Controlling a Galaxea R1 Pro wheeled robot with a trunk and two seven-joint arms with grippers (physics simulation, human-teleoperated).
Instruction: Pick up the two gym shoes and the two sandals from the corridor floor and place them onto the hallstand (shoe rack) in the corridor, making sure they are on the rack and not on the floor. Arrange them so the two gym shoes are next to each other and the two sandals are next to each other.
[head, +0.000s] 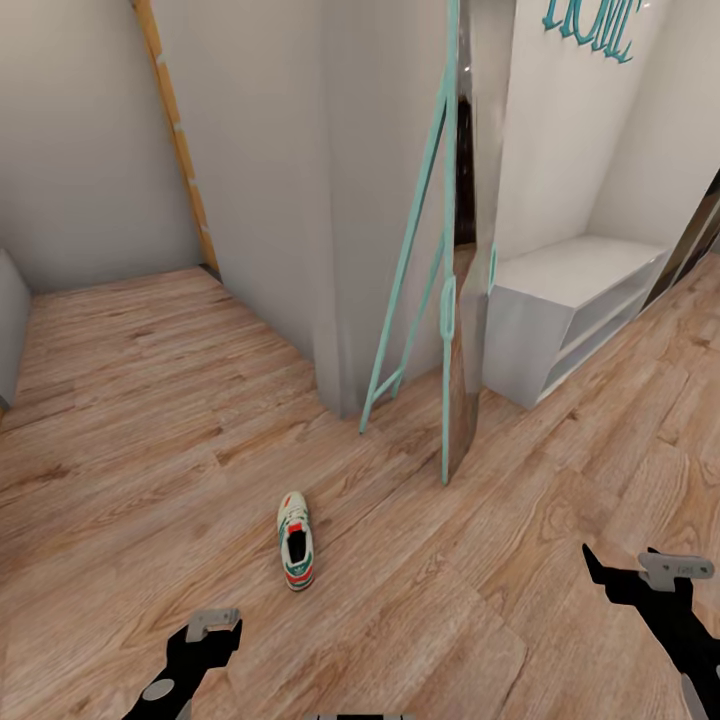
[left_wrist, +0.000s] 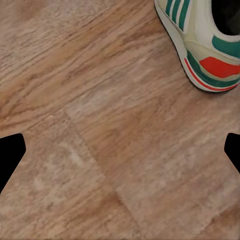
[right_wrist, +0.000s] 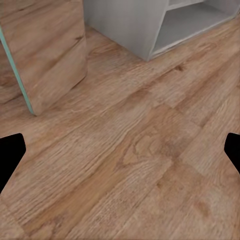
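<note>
While both grippers hang empty, gym shoe (head: 296, 540) lies on floor (head: 150, 420).

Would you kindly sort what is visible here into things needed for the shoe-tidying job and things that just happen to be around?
Belongs to the job:
gym shoe
shoe rack
floor

Just around:
leaning mirror
wall lettering

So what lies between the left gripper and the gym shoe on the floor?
Nothing: in the head view only bare corridor floor separates the left gripper from the gym shoe.
</note>
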